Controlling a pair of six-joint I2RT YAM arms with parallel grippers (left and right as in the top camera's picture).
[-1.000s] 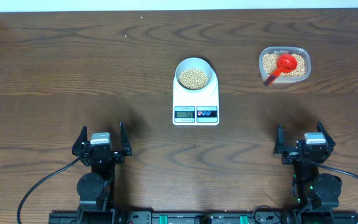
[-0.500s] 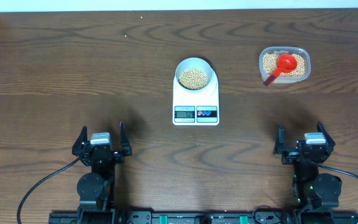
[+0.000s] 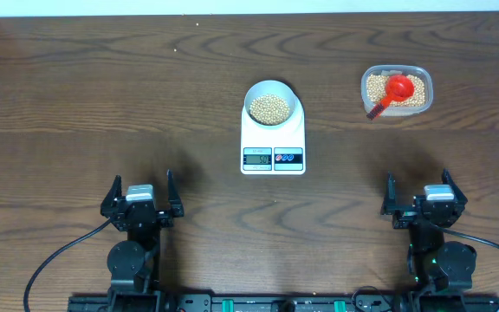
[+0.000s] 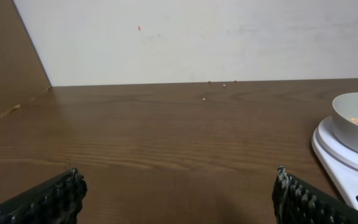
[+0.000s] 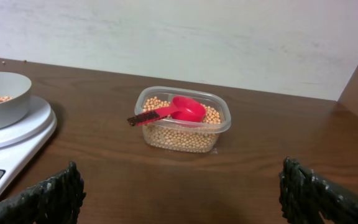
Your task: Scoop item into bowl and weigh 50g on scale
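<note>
The pale bowl (image 3: 272, 102) holds tan beans (image 3: 268, 107) and stands on the white scale (image 3: 273, 143) at the table's centre; the scale's display is lit but unreadable. The bowl (image 4: 357, 123) and scale (image 4: 347, 165) also show in the left wrist view, and both, bowl (image 5: 2, 99) and scale (image 5: 17, 140), show in the right wrist view. More beans (image 3: 379, 89) fill a clear tub (image 3: 396, 90) at the back right, with a red scoop (image 3: 395, 89) lying in it. My left gripper (image 3: 140, 196) and right gripper (image 3: 424, 194) are open and empty near the front edge.
A few stray beans (image 4: 204, 98) lie on the dark wooden table (image 3: 145, 104) near the far wall. A brown panel (image 4: 8, 62) borders the left side. The tub (image 5: 182, 120) and scoop (image 5: 179, 109) show in the right wrist view.
</note>
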